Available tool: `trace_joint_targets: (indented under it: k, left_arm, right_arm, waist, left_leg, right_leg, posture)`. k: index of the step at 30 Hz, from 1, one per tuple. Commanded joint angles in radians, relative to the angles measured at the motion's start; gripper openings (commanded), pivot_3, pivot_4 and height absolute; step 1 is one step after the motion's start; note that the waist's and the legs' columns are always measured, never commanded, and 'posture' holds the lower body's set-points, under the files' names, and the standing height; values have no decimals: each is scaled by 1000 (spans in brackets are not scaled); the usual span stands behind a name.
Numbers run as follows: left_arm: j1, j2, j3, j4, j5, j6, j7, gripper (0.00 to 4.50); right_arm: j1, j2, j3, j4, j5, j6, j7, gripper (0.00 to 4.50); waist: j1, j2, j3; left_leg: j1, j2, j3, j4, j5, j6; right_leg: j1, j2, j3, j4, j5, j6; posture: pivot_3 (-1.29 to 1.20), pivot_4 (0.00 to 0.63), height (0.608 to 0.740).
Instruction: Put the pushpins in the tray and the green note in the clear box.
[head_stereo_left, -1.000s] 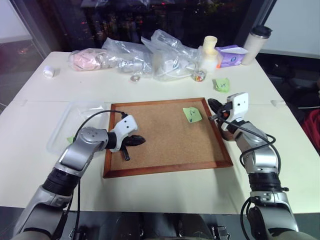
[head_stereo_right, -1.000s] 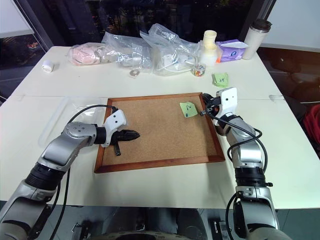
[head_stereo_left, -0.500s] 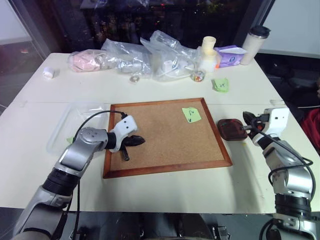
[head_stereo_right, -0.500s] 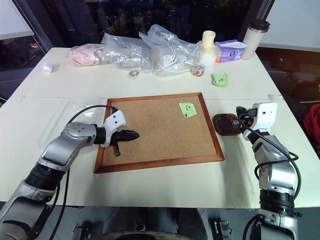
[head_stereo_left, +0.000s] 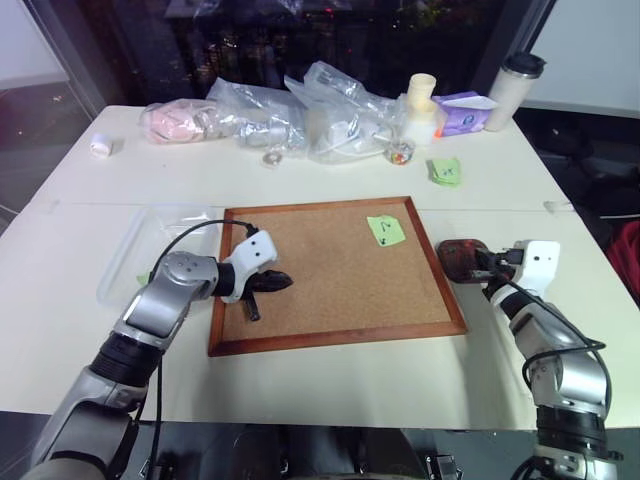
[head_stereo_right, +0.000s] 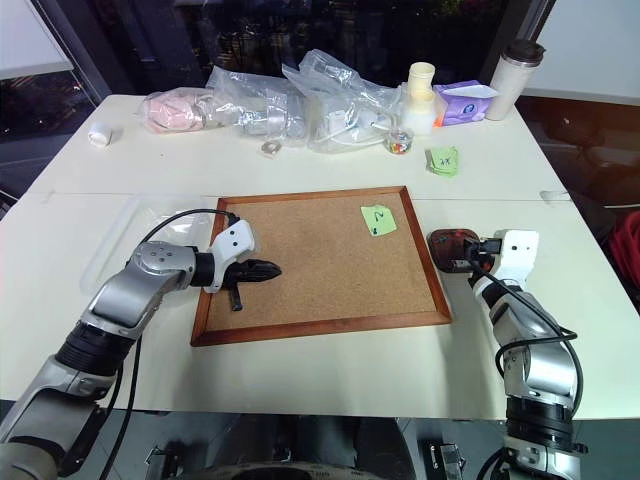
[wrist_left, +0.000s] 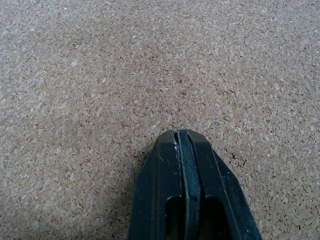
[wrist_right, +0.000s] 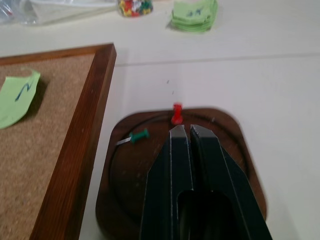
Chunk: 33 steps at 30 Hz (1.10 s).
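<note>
Hovering right pincer (wrist_right: 182, 131) over tray (wrist_right: 125, 185)

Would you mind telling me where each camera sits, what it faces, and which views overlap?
Head stereo pair: looks forward and down at the white table and wood-framed cork board, both arms showing.
Left wrist view: looks along the shut left gripper onto cork.
Right wrist view: looks along the shut right gripper over the dark reddish-brown wooden tray holding a red pushpin and a green pushpin.
Shared: the pale lime-green square note appears in head and right wrist views.
</note>
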Motion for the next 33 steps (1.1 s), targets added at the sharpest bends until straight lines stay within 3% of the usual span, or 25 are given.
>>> trace_joint_targets:
  k: [1,2,5,12,22,27,33]
  left_arm:
    - [45,-3,-81,52,34,24,-20,0]
    - [46,-3,-80,52,34,24,-20,0]
    - [47,-3,-81,50,30,27,-24,0]
    - [44,-3,-75,52,30,32,-20,0]
    - [38,-7,-79,48,30,39,-21,0]
    - [34,-3,-78,47,30,42,-24,0]
    - [21,-8,-80,58,31,40,-27,0]
  right_arm:
    - [2,5,1,5,-8,-29,1,19]
    - [2,7,2,10,-9,-31,0,19]
    - [-3,14,7,31,-13,-48,2,907]
    - [6,15,-2,11,-13,-57,-17,4379]
    - [-4,0,-34,-90,26,-86,1,4460]
    - [-14,-38,-36,-233,102,-46,58,4460]
    - [-79,-89,142,-289,81,35,147,4460]
  waist:
    - [0,0,0]
    - [0,0,0]
    - [0,-1,-1]
    - [1,-1,-1]
    - [0,0,-1]
    - [1,0,-1]
    - [0,-1,-2]
  left_leg:
    - [0,0,0,0,0,0]
    - [0,0,0,0,0,0]
    - [0,0,0,0,0,0]
    - [0,0,0,0,0,0]
    - [0,0,-1,0,0,0]
    - [0,0,-1,0,0,1]
    - [0,0,-1,0,-2,3]
  right_leg:
    - [0,0,0,0,0,0]
    - [0,0,0,0,0,0]
    - [0,0,0,0,0,0]
    - [0,0,0,0,0,0]
    - [0,0,0,0,0,0]
    - [0,0,0,0,0,0]
    - [0,0,0,0,0,0]
  posture:
    - [0,150,737]
    - [0,150,737]
    - [0,150,737]
    - [0,150,737]
    - [0,150,737]
    - [0,150,737]
    - [0,150,737]
